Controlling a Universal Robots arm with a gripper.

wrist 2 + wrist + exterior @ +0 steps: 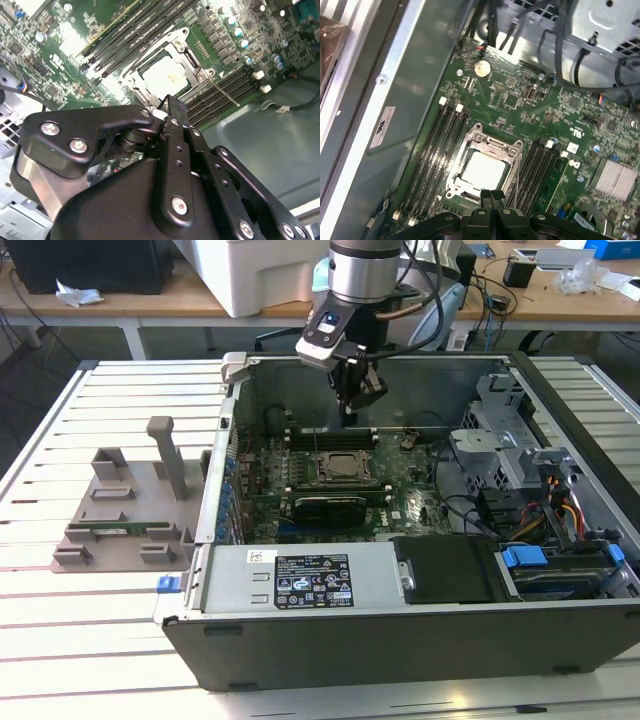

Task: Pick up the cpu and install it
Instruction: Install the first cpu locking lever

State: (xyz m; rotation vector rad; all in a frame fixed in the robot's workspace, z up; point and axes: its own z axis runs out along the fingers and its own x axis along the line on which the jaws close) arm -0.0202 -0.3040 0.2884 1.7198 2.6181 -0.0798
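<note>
Gripper [350, 408] hangs above the open computer case [420, 640], over the far half of the motherboard [400, 502], well clear of the board. In both wrist views the two black fingers [492, 196] sit pressed together with no gap, nothing held between them; jaws fully narrowed.

The cpu [481, 168] lies flat in its socket [485, 145] at the centre of the motherboard, pale silver top plate facing up, ringed by the metal socket frame. In the second wrist view the cpu [165, 76] shows just beyond the fingertips [172, 107], apart from them. In the exterior view the socket [345, 470] lies below and slightly nearer the camera than the gripper.

Dark memory slots [440, 150] run along both sides of the socket. A round coin battery [481, 68] sits on the board towards the case wall. Finned heatsink [615, 179] near one board edge.

On the slatted worktop [90, 640], at the exterior view's left of the case, rests a grey-brown tray [120, 515] with upright posts; a green memory stick [115, 532] lies in it.
</note>
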